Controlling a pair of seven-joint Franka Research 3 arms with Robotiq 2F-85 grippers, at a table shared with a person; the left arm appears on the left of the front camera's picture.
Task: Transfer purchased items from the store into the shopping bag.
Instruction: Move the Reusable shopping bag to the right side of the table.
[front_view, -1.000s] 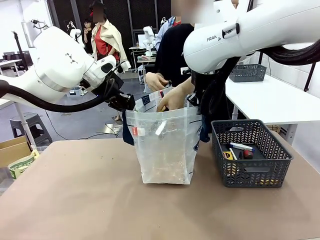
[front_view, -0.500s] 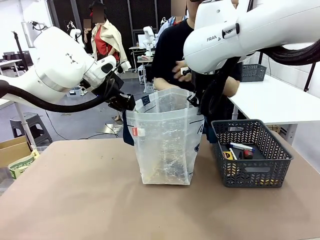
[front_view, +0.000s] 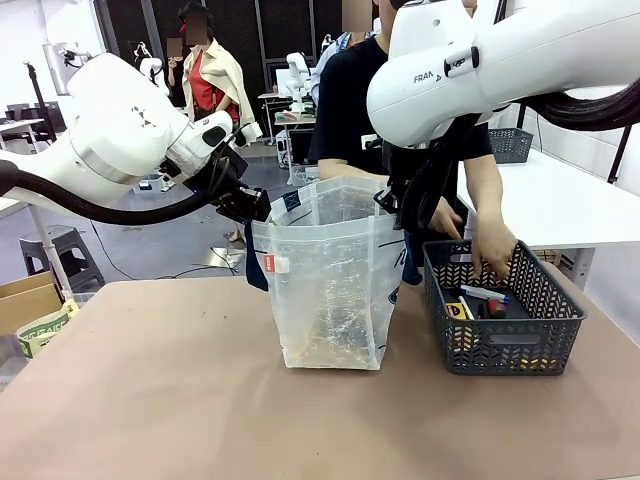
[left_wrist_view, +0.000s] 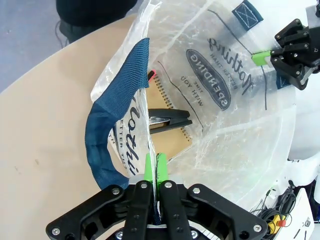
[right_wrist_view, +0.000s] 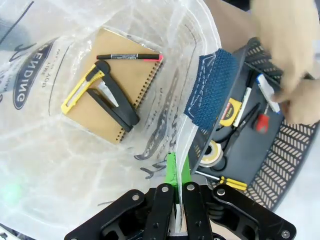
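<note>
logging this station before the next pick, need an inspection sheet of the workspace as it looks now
surface: brown table, with the shopping bag in the middle and the basket toward the robot's right
job's things: shopping bag upright, mouth open; inside lie a notebook, black stapler, yellow utility knife and marker; basket holds more small items, and a person's hand reaches into it
clutter: cardboard box beside the table's left edge
grippers: left gripper and right gripper each shut on opposite sides of the bag's rim
cables: black cable along the left arm
surroundings: people beyond the table; white table at the back right
</note>
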